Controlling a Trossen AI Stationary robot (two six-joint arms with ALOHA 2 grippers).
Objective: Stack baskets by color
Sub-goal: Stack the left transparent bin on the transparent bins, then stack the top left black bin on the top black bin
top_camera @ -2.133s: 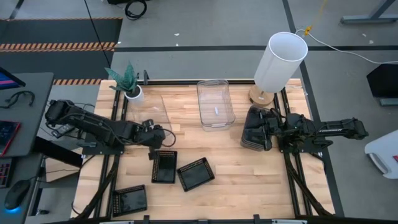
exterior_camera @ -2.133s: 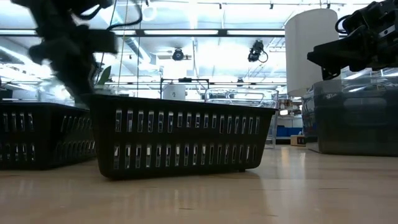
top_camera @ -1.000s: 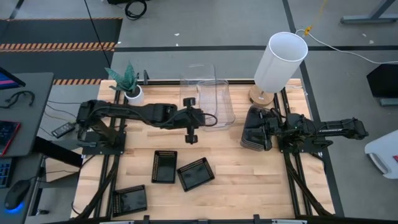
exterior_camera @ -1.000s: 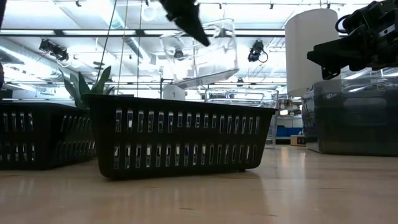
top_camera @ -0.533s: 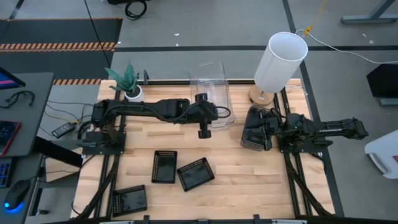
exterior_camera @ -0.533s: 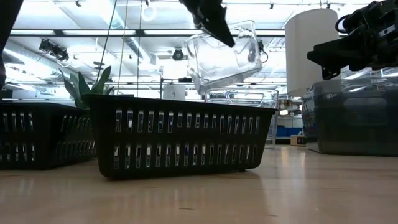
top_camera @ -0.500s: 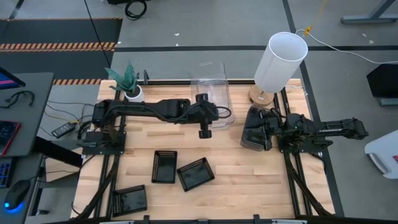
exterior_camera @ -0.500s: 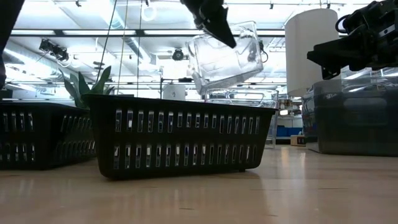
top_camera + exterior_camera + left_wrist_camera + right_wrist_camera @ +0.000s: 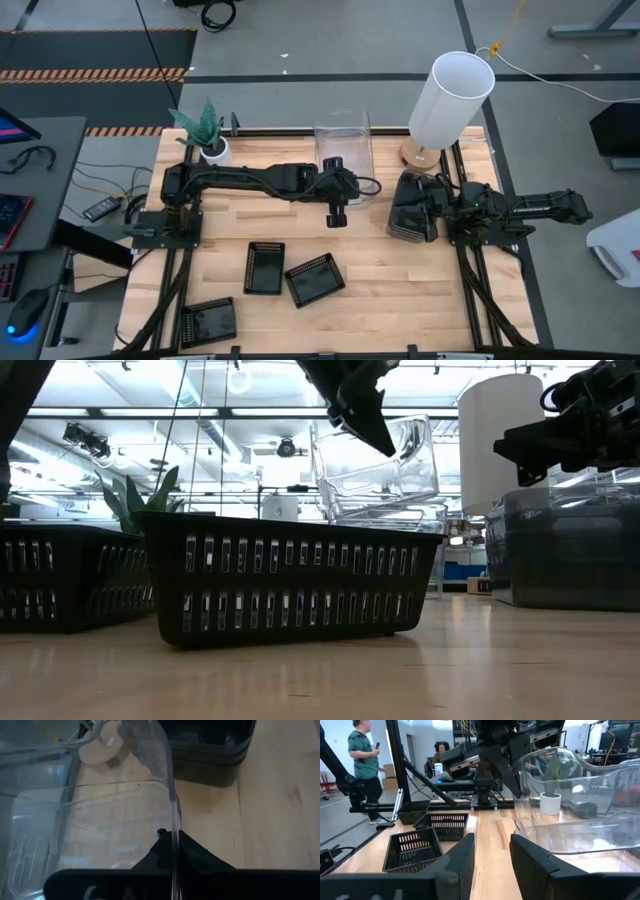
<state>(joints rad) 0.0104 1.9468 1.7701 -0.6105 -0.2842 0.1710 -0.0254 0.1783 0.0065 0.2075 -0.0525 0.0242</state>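
Three black baskets sit at the bench's near edge. Mid-bench, the left gripper, fingers clamped on the rim of one clear basket, holds it tilted over a second clear basket. The right gripper, fingers apart, rests by the stacked grey baskets. Beyond: one lamp shade, one potted plant.

A grey floor with hazard striping surrounded the wooden table. Ceiling lights ran overhead. A desk stood alongside.
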